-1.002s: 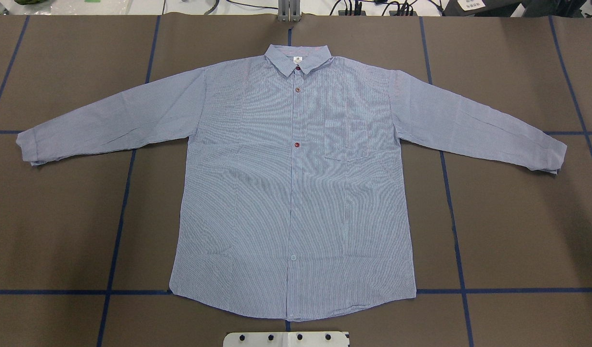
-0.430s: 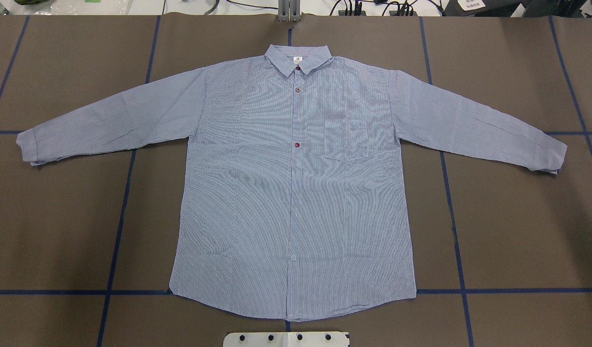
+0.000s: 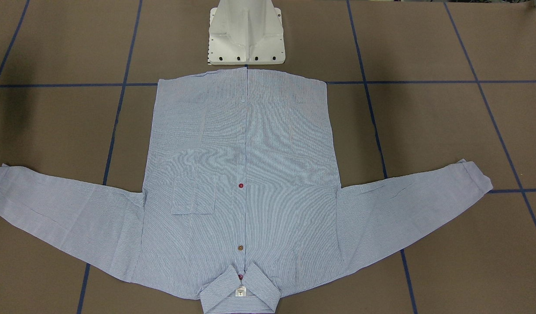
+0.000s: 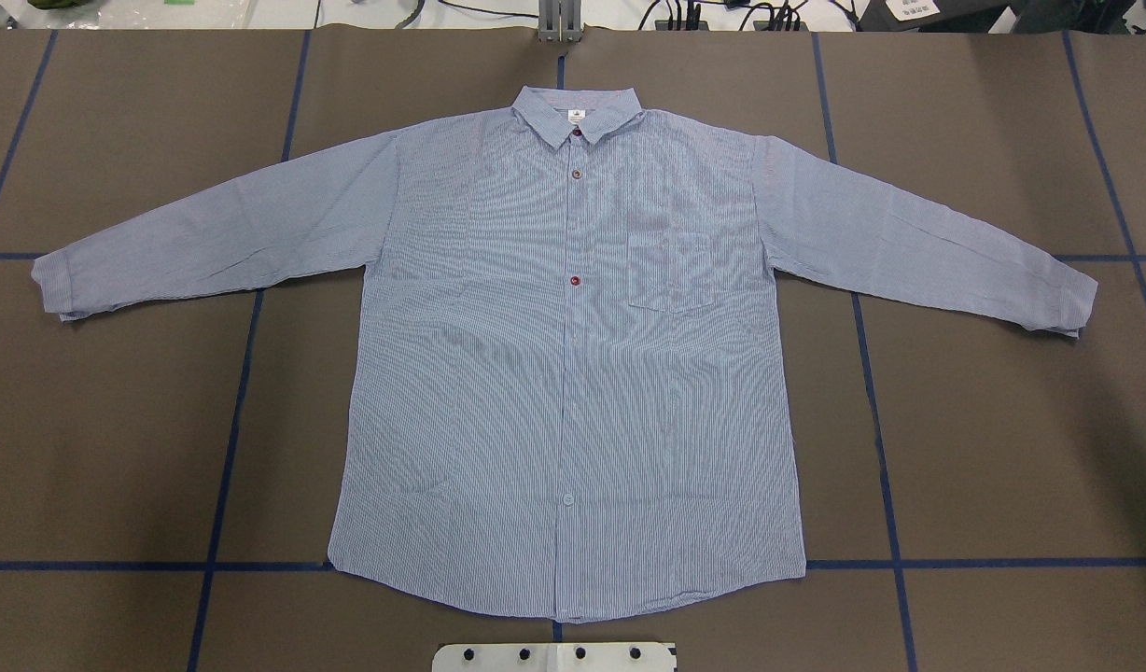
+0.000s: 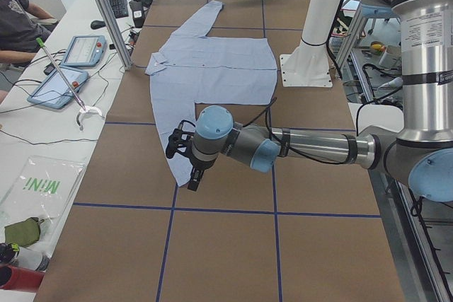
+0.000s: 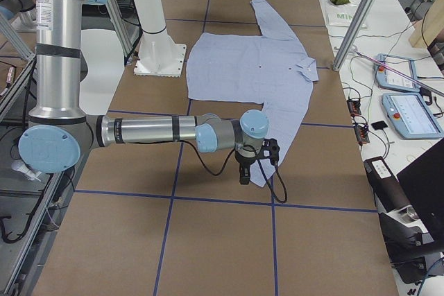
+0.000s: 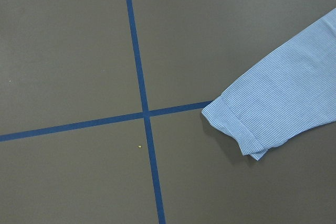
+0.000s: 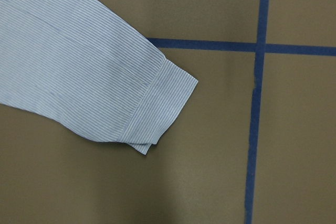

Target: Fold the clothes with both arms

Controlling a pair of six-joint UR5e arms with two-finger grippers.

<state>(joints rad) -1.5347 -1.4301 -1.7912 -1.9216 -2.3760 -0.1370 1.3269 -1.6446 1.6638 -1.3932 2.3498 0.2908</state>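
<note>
The light blue striped shirt (image 4: 573,373) lies flat and face up, buttoned, collar at the far side and both sleeves spread out; it also shows in the front-facing view (image 3: 246,174). My left gripper (image 5: 192,180) points down well above the table by the left cuff (image 7: 236,127). My right gripper (image 6: 244,173) points down by the right cuff (image 8: 157,108). Both grippers stand beside the cuffs and hold nothing that I can see. No fingers show in the wrist views, so I cannot tell whether either gripper is open or shut.
The white pedestal base (image 3: 246,39) stands at the shirt's hem. Blue tape lines (image 4: 228,420) cross the brown table. Metal frame posts (image 5: 106,12) and tablets (image 5: 60,86) stand along the far edge, where an operator (image 5: 18,22) sits.
The shirt has not moved. A small dark sliver has appeared at the overhead view's right edge, near the right cuff.
</note>
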